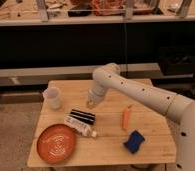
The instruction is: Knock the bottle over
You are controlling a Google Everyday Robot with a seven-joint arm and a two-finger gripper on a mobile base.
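The white bottle point(80, 126) lies on its side on the wooden table point(146, 150), its small cap pointing to the front right, just right of the orange plate. A dark striped object point(83, 116) lies against its far side. My gripper point(92, 104) hangs at the end of the white arm, pointing down at the table just behind and to the right of the bottle and the striped object. It is close to them, and it touches neither.
A wider white cup point(52, 97) stands at the table's left rear. An orange plate point(56, 143) lies at the front left. A carrot point(126, 118) and a blue sponge point(135, 141) lie to the right. Dark shelving runs behind the table.
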